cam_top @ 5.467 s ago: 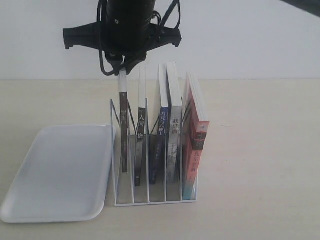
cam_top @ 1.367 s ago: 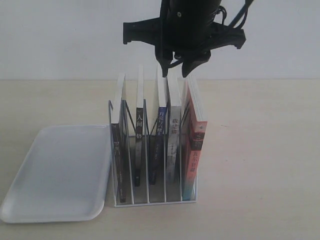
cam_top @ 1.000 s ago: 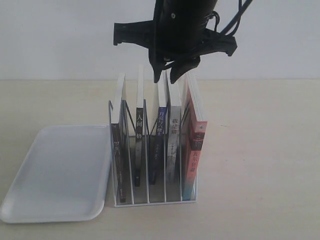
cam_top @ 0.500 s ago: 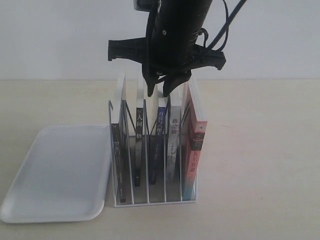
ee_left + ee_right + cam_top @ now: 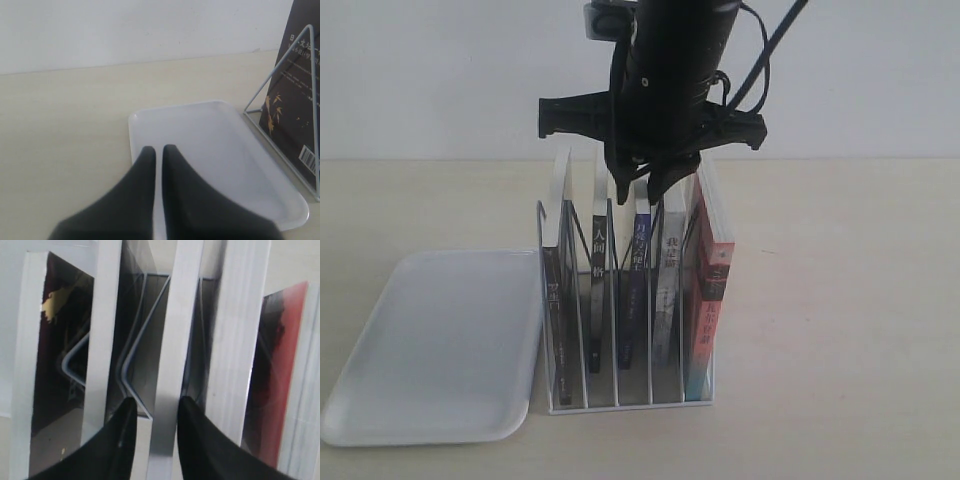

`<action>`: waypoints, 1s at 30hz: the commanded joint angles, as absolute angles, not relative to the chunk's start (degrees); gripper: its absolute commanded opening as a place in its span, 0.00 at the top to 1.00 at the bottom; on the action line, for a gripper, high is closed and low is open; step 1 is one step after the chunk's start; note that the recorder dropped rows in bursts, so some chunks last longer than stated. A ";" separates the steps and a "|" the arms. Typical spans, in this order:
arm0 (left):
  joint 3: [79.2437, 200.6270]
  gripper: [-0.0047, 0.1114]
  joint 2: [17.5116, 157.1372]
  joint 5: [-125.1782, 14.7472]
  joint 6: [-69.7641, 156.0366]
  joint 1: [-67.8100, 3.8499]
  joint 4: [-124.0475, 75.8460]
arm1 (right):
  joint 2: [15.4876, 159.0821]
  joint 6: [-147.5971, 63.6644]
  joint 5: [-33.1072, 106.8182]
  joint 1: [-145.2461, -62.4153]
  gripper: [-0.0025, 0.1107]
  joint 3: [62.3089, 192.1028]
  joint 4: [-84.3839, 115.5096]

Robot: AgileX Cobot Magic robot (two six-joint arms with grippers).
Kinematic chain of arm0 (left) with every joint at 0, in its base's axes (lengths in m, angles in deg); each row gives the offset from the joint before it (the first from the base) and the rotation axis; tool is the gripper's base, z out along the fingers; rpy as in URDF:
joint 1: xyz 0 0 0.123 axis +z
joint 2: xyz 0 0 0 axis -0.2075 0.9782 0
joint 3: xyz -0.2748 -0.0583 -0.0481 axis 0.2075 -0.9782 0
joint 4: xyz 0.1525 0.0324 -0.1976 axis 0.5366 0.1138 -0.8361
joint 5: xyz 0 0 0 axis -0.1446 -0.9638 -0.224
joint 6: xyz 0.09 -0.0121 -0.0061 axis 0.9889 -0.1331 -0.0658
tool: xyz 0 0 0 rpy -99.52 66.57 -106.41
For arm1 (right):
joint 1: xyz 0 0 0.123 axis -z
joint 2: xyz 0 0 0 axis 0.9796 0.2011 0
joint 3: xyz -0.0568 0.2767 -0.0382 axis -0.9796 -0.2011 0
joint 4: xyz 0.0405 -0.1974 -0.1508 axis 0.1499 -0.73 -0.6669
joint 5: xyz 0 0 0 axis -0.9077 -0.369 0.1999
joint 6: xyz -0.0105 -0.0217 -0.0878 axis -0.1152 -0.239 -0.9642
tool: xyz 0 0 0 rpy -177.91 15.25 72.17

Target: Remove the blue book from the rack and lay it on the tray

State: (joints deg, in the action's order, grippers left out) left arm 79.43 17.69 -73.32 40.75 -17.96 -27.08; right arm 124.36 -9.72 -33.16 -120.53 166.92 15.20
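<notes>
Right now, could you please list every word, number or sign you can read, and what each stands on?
"人间": top of the spine of the second book from the left; rest blurred.
White characters on the blue book: roughly "月亮与六便士", blurry.
Characters on the pale-spined book and the red-orange book: blurred.
Small print and barcode on the dark back cover, left wrist view: unreadable.

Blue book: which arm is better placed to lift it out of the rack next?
Right. The right gripper sits over the rack with a finger on each side of the blue book, at its top edge. The left gripper, shut, is held short of the tray, pointing toward it.
</notes>
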 commanded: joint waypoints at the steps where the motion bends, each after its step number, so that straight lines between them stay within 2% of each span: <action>1: 79.24 0.92 17.51 -73.23 40.36 -17.75 -27.04 | 124.17 -9.95 -33.11 -120.10 0.74 166.96 14.71; 20: 79.24 0.92 17.51 -73.23 40.36 -17.75 -27.04 | 126.31 -9.92 -33.11 -120.10 0.74 166.96 15.05; 22: 79.24 0.92 17.51 -73.23 40.36 -17.75 -27.04 | 126.31 -10.17 -33.11 -120.10 0.79 166.96 15.05; 25: 79.24 0.92 17.51 -73.23 40.36 -17.75 -27.04 | 126.31 -11.63 -33.11 -120.10 0.99 166.96 14.82; 30: 79.24 0.92 17.51 -73.23 40.36 -17.75 -27.04 | 125.42 -11.85 -33.11 -120.10 0.98 166.96 12.71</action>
